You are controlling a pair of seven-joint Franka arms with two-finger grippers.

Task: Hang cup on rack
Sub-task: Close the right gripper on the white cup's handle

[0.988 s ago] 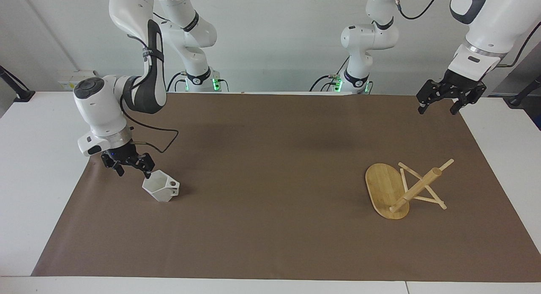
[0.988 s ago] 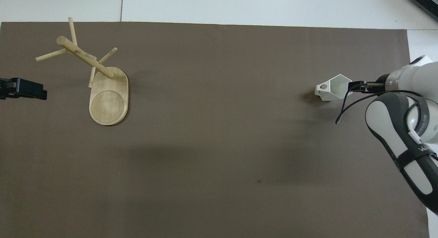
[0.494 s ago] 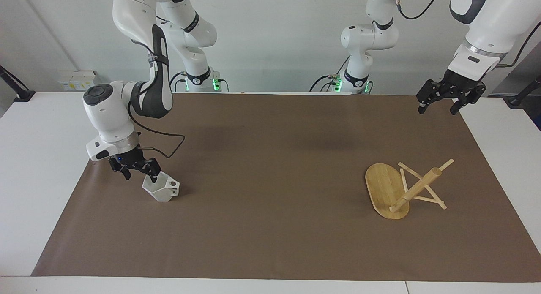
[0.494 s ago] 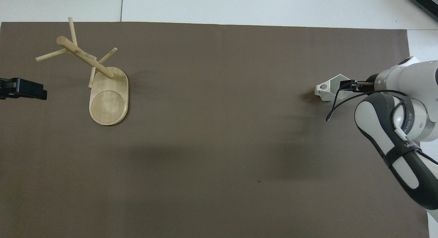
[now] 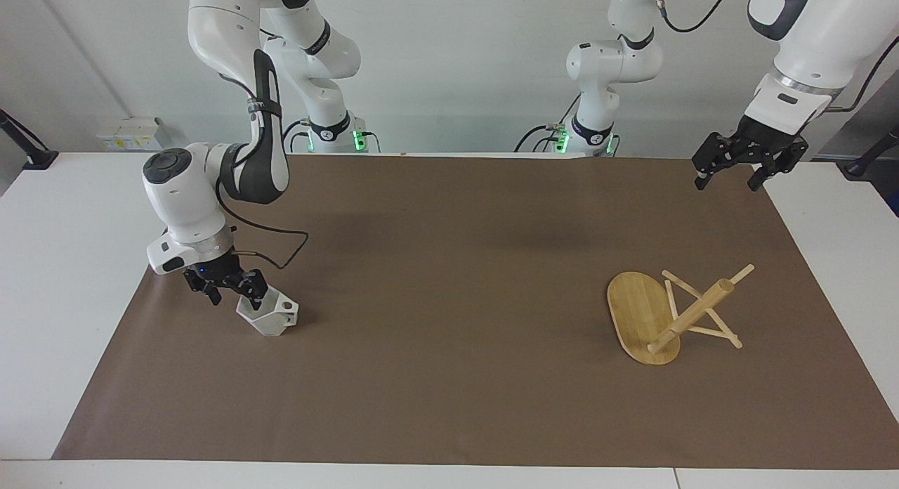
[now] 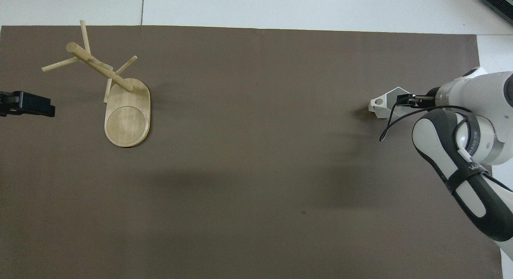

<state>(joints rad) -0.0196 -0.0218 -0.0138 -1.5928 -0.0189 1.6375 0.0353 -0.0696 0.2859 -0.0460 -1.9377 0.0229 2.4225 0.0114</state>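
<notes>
The cup [image 5: 272,316] sits upright on the brown mat near the right arm's end, with its mouth turned up toward my right gripper and its handle toward the table's middle. It also shows in the overhead view [image 6: 385,106]. My right gripper [image 5: 235,291] [image 6: 408,99] is open and low at the cup's rim, with one finger at the mouth and the other outside the wall. The rack [image 5: 667,313] [image 6: 120,102] stands on its oval base toward the left arm's end. My left gripper [image 5: 727,176] [image 6: 40,106] hangs open and empty above the mat's corner and waits.
The brown mat [image 5: 449,376] covers most of the white table. A black cable [image 5: 281,246] loops from the right wrist, just above the mat beside the cup. The rack's thin pegs [image 5: 709,331] stick out toward the left arm's end.
My right gripper has come down and shifted toward the cup, and one finger now reaches its mouth. The cup, the rack and the left arm have not moved.
</notes>
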